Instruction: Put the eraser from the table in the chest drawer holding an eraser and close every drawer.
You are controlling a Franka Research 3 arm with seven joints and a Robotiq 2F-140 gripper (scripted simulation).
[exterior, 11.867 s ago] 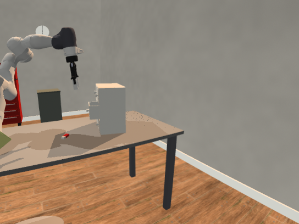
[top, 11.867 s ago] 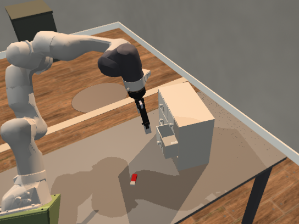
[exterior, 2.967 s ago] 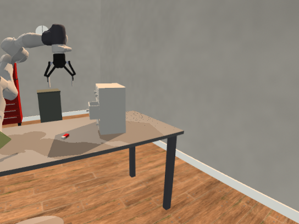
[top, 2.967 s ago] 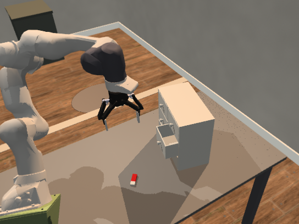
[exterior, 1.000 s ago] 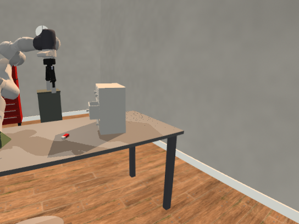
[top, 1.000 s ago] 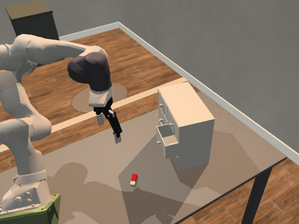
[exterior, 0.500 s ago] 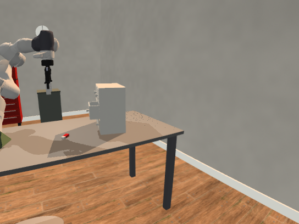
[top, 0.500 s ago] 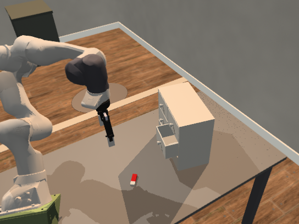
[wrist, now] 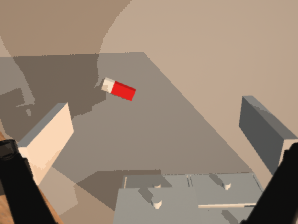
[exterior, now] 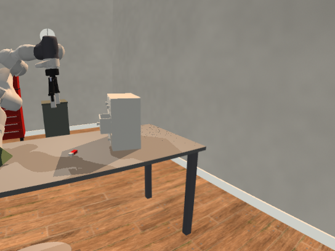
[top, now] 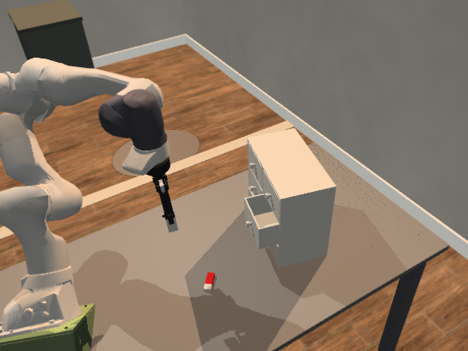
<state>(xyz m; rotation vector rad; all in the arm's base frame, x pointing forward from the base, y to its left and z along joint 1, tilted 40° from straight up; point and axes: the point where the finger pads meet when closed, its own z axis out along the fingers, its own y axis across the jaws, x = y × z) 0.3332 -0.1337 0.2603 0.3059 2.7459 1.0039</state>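
A red and white eraser (top: 209,280) lies flat on the table, in front of the small beige chest (top: 289,193). One drawer (top: 260,218) of the chest, about mid-height, stands pulled out part way, and what I see of its inside looks empty. The other drawers are pushed in and their contents are hidden. My gripper (top: 171,224) hangs open and empty, high above the table, to the left of the chest's front. In the wrist view the eraser (wrist: 119,88) lies far below between the open fingers, with the chest at the bottom edge.
My arm's base (top: 43,318) stands at the table's near left corner. A dark cabinet (top: 52,32) stands on the floor behind the table. A red tool cabinet (exterior: 13,114) stands beside it. The table's far edge (top: 387,185) runs close behind the chest.
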